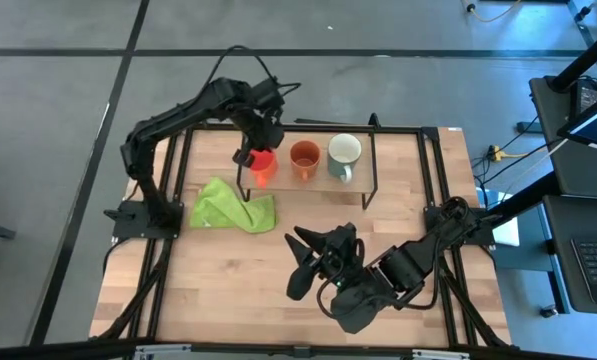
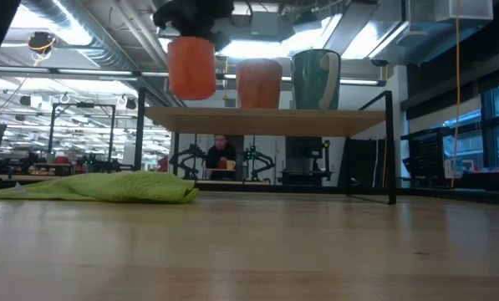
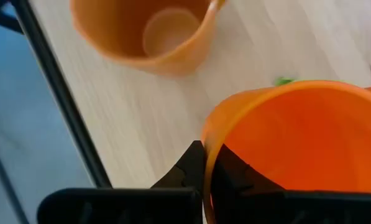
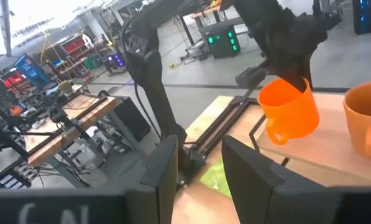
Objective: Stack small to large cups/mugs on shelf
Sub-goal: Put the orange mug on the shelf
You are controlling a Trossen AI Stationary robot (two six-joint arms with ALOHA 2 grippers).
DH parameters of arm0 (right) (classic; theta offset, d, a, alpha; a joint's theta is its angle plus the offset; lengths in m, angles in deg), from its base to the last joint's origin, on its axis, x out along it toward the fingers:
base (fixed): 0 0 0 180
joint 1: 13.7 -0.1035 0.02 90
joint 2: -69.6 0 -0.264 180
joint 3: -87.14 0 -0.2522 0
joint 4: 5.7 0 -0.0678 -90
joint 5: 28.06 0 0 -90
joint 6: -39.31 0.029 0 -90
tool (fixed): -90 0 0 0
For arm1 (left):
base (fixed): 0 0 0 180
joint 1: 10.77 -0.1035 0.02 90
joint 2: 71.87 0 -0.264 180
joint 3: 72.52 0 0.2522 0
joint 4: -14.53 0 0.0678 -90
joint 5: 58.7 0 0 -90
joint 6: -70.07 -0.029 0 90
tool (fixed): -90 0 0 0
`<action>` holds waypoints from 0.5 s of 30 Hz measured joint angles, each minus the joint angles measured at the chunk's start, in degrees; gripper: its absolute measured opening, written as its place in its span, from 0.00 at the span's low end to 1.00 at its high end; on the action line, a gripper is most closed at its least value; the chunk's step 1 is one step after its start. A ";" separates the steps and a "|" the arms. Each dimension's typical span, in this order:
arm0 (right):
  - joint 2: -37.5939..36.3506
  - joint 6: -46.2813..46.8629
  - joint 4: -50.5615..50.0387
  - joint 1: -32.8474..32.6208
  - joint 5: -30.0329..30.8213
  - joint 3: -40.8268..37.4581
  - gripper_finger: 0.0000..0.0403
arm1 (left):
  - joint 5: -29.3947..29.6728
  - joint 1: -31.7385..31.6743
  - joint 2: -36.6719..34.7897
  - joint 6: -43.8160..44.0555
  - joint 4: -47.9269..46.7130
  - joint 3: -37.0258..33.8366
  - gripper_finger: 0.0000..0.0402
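Observation:
Three mugs are at the shelf point(image 2: 266, 121). The brown-orange mug point(image 1: 305, 158) and the pale green mug point(image 1: 344, 152) stand upright on the board. The bright orange-red mug point(image 1: 262, 165) is at the shelf's left end, held by my left gripper point(image 1: 248, 152), which is shut on it. In the low view the orange-red mug point(image 2: 191, 67) hovers a little above the board, beside the brown-orange mug point(image 2: 259, 84) and the green mug point(image 2: 316, 79). My right gripper point(image 1: 300, 262) waits open over the table's near side. My left gripper holds the orange-red mug by its rim wall point(image 3: 207, 140), with one finger point(image 3: 241, 177) inside the mug and the other finger point(image 3: 185, 171) outside. The fingers come from above, pointing down. The mug is lifted clear of the board and roughly upright, its handle point(image 4: 275, 134) free.
A lime-green cloth point(image 1: 233, 208) lies crumpled on the tabletop, near the shelf's left end and below the held mug. The shelf's thin black legs point(image 2: 390, 150) stand at its ends. Bare tabletop point(image 1: 208, 280) stretches across the near left. A person point(image 2: 222, 157) sits far behind the table.

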 joint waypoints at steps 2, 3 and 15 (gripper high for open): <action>0.00 2.01 -1.84 0.00 -0.34 0.00 0.32 | 0.10 -0.89 0.98 0.09 -0.24 0.00 0.01; 0.00 3.10 -2.61 0.00 -0.74 0.00 0.32 | 0.18 -1.27 1.49 -0.21 -0.29 0.00 0.01; 0.02 11.39 -8.36 0.24 -3.63 -0.02 0.32 | 0.07 -2.44 4.72 -5.14 -1.39 -0.02 0.01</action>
